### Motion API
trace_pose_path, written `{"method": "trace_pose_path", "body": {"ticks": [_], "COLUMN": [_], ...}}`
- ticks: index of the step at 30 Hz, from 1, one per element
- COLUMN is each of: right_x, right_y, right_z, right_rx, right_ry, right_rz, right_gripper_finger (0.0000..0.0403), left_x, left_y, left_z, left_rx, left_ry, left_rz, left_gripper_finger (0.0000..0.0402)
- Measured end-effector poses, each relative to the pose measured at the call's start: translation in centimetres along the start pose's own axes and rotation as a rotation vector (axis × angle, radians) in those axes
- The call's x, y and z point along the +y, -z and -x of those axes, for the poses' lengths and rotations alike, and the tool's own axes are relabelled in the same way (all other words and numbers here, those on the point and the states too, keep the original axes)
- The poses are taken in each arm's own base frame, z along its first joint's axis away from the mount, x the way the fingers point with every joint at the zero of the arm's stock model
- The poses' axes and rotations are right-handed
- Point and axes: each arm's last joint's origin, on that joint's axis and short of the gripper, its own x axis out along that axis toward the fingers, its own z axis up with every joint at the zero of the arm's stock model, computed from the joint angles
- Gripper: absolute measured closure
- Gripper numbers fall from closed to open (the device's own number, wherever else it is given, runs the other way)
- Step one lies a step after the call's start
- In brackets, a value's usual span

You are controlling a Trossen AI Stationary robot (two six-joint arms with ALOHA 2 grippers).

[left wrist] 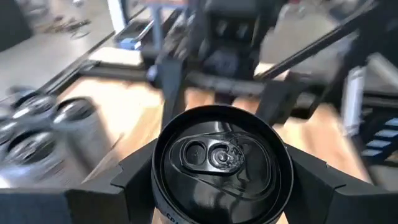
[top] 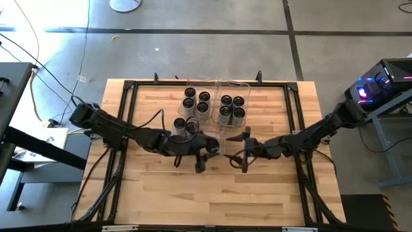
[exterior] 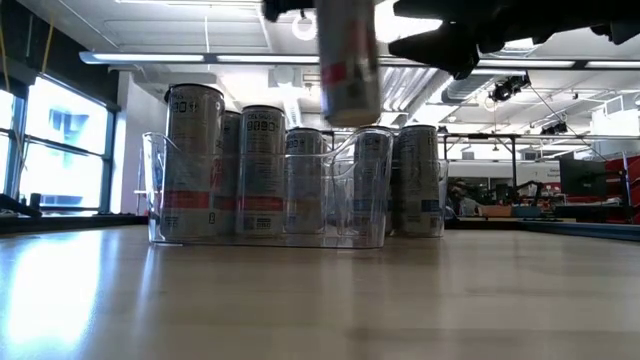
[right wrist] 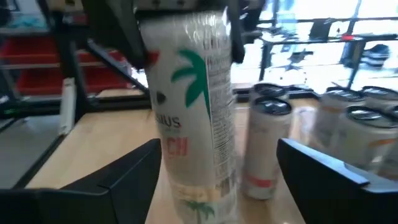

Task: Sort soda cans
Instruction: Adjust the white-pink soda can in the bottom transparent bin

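- Fingers (left wrist: 134, 180) of the left gripper (left wrist: 217, 186) were clamped on either side of a soda can (left wrist: 219, 163), whose dark round top faced the wrist camera.
- In the low view that held can (exterior: 347, 60) hung upright, well above the wooden table (top: 257, 187) and over the bins.
- From above, the left gripper (top: 193, 143) sat near the table's middle, just in front of the left bin (top: 191, 84).
- Four cans (top: 196, 100) stood inside the left bin, and two more cans (top: 185, 124) stood on the table just in front of it.
- Four further cans (top: 232, 108) stood in the right bin (top: 237, 84).
- Beside the left gripper, the right gripper (top: 243, 151) had its fingers (right wrist: 134, 171) spread apart, touching nothing.
- Its wrist camera showed the held can (right wrist: 193, 106) between and beyond those fingers, apart from them.
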Motion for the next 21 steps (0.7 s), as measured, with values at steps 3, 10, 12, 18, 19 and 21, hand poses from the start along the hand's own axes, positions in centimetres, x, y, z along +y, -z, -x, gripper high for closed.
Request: {"method": "trace_pose_path", "body": {"ticks": [3,10,12,18,19,21], "right_x": [-0.7,-1.3,-1.3,-1.3,-1.4,-1.5], "right_y": [-0.5,-1.2,-1.1,-1.0,-1.0,-1.0], "right_z": [0.1,0.6,0.6,0.6,0.6,0.5], "right_rx": [-0.018,-0.032,-0.029,-0.017,-0.017,-0.016], "right_ry": [0.070,0.190,0.190,0.192,0.194,0.199], "right_rz": [0.002,0.059,0.062,0.066,0.066,0.063], "right_gripper_finger": [0.0088,0.0087,0.0087,0.0086,0.0086,0.0086], "left_x": [0.2,1.3,1.7,2.0,2.0,2.0], "left_y": [0.3,1.4,1.8,2.8,2.9,3.1], "left_z": [0.8,3.4,3.9,3.9,3.9,3.7], "left_rx": [0.047,0.192,0.228,0.305,0.310,0.312], "left_ry": [-0.090,-0.276,-0.317,-0.361,-0.361,-0.368], "left_rz": [-0.001,0.064,0.091,0.110,0.108,0.106], "left_gripper_finger": [0.0156,0.0156,0.0156,0.0156,0.0156,0.0156]}}
